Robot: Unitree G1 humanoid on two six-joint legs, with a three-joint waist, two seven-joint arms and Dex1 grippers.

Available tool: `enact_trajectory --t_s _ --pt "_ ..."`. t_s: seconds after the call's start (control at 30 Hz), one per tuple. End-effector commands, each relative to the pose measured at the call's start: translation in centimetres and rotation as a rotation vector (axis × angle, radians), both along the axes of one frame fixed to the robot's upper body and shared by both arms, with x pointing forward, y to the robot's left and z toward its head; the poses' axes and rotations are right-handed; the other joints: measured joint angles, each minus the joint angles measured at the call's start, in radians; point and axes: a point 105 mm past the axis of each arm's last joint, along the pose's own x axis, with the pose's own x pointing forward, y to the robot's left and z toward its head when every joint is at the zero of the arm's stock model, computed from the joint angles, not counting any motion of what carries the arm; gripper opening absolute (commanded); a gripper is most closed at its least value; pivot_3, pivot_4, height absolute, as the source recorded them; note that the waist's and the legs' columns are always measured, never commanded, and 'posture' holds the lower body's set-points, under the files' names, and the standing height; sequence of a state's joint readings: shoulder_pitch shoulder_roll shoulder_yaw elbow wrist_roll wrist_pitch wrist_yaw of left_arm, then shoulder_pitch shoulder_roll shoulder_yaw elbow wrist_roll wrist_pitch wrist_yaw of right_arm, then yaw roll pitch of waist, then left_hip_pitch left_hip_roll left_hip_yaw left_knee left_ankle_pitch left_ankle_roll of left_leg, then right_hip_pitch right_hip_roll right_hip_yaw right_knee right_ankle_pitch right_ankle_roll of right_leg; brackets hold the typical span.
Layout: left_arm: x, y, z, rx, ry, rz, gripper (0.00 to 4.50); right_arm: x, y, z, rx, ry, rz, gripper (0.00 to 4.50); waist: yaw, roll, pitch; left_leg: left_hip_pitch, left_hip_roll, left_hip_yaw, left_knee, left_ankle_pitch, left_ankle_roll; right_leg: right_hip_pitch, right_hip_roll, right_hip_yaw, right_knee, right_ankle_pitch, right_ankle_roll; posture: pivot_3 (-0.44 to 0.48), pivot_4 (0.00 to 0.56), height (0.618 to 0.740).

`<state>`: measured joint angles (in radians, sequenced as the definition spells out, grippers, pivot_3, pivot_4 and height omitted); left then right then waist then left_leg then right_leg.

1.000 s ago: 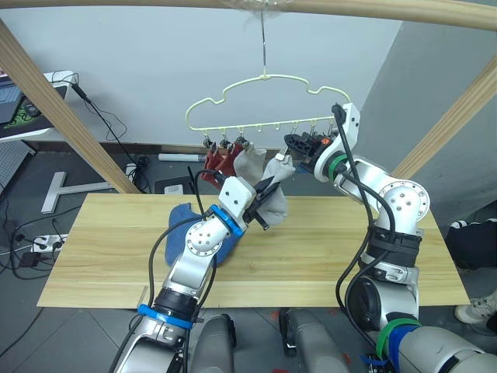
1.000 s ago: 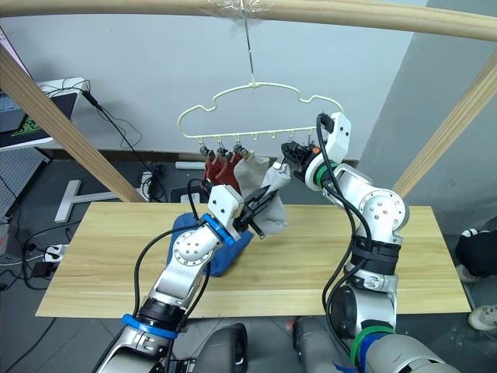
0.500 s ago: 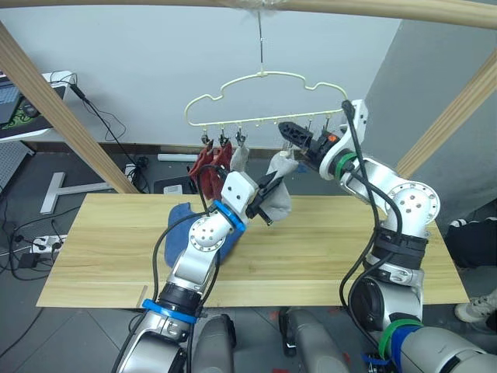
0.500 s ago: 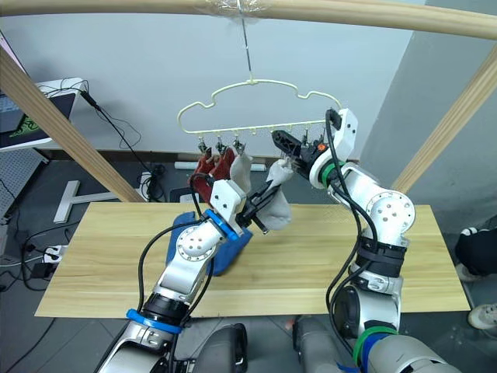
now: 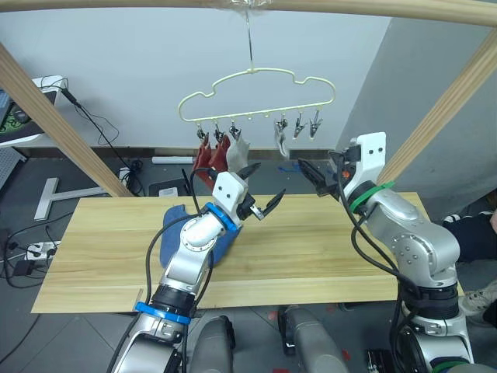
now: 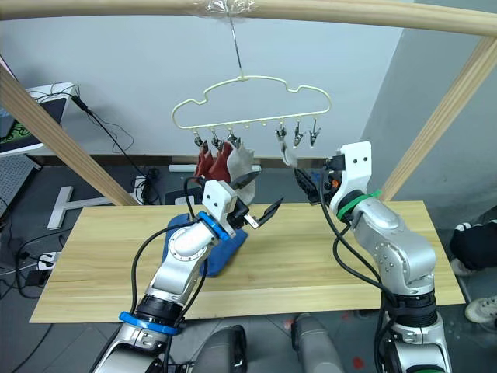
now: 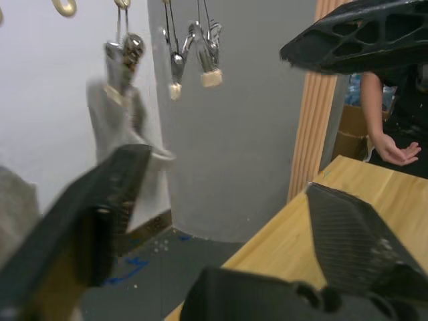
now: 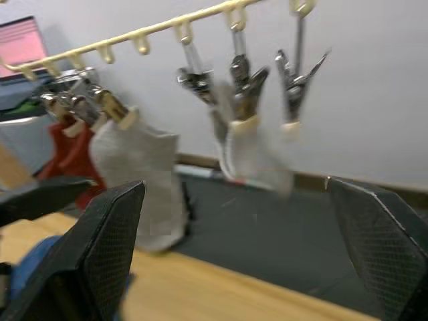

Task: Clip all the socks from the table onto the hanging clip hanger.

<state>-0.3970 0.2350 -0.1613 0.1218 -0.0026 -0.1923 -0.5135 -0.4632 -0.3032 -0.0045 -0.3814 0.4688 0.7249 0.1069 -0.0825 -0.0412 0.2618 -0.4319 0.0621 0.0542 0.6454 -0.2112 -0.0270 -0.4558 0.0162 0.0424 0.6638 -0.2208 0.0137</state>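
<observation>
The pale yellow clip hanger (image 5: 256, 84) hangs from the top pole. Clipped to it are two rust red socks (image 5: 205, 159), a light grey sock (image 5: 236, 154) and a second grey sock (image 5: 279, 141), also seen close up as sock (image 8: 253, 152). Two blue socks (image 5: 183, 227) lie heaped on the table (image 5: 334, 252) under my left forearm. My left gripper (image 5: 262, 189) is open and empty, just below and between the two grey socks. My right gripper (image 6: 307, 183) is open and empty too, to the right of the second grey sock and apart from it.
Round wooden poles frame the space: one across the top (image 5: 326, 6), slanted ones at left (image 5: 54, 116) and right (image 5: 454, 97). Two bare clips (image 5: 306, 124) hang at the hanger's right end. A person's hand (image 7: 396, 151) shows past the table's right end.
Both grippers opened and let go of the grey sock, which now hangs from its clip. My right arm drew back to the right and down; the left gripper dropped slightly.
</observation>
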Motion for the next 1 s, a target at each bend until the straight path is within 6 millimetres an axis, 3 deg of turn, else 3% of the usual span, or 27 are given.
enact_trajectory --t_s 0.03,0.13,0.23,0.47,0.57,0.63,1.0 --pt "-0.5 1.4 1.5 -0.023 -0.031 0.025 4.47 0.3 0.0 0.5 -0.046 -0.109 -0.034 4.5 -0.002 0.0 0.0 0.0 0.0 0.0 0.0 0.0 0.0 0.0 0.0 0.0 0.0 0.0 0.0 -0.072 0.242 0.74" --pt "-1.0 2.4 1.5 -0.006 -0.032 0.062 4.5 0.7 0.5 0.6 -0.012 -0.139 -0.049 3.91 -0.002 0.0 0.0 0.0 0.001 0.001 -0.001 0.0 0.0 0.0 0.0 0.001 0.0 0.0 0.0 -0.05 0.241 0.74" --pt "-1.4 2.8 1.9 -0.01 -0.041 0.085 4.5 1.0 1.7 0.5 -0.018 -0.165 -0.04 2.82 0.003 0.0 0.0 0.0 0.001 0.0 -0.001 0.0 0.0 0.0 0.0 0.0 -0.001 0.0 0.0 -0.038 0.241 0.74" --pt "-2.1 2.5 2.6 -0.005 -0.059 0.089 4.5 1.9 2.4 0.6 0.019 -0.183 -0.072 2.82 0.016 0.0 0.0 0.0 0.001 0.001 0.0 0.0 0.0 0.0 -0.002 0.001 0.0 0.0 0.0 -0.008 0.229 0.74" --pt "-2.3 2.1 2.9 -0.016 -0.058 0.087 4.5 2.4 2.5 0.6 0.033 -0.18 -0.083 2.21 0.027 0.0 0.0 0.0 0.0 0.001 0.0 0.0 0.0 0.0 -0.001 0.0 0.0 0.0 0.0 0.001 0.222 0.74" --pt "-2.3 2.2 2.9 -0.018 -0.058 0.091 4.5 2.7 2.6 0.7 0.025 -0.183 -0.089 1.49 0.032 0.0 0.0 0.0 0.0 0.0 0.0 0.0 0.0 0.0 -0.001 0.0 0.0 0.0 0.0 0.005 0.219 0.74" --pt "-2.1 2.6 4.2 -0.039 -0.095 0.108 4.5 4.6 1.7 1.5 0.013 -0.211 -0.148 1.49 0.038 0.0 0.0 0.0 0.0 0.001 0.0 0.0 0.0 0.0 -0.001 0.0 0.0 0.0 0.0 0.018 0.211 0.74"
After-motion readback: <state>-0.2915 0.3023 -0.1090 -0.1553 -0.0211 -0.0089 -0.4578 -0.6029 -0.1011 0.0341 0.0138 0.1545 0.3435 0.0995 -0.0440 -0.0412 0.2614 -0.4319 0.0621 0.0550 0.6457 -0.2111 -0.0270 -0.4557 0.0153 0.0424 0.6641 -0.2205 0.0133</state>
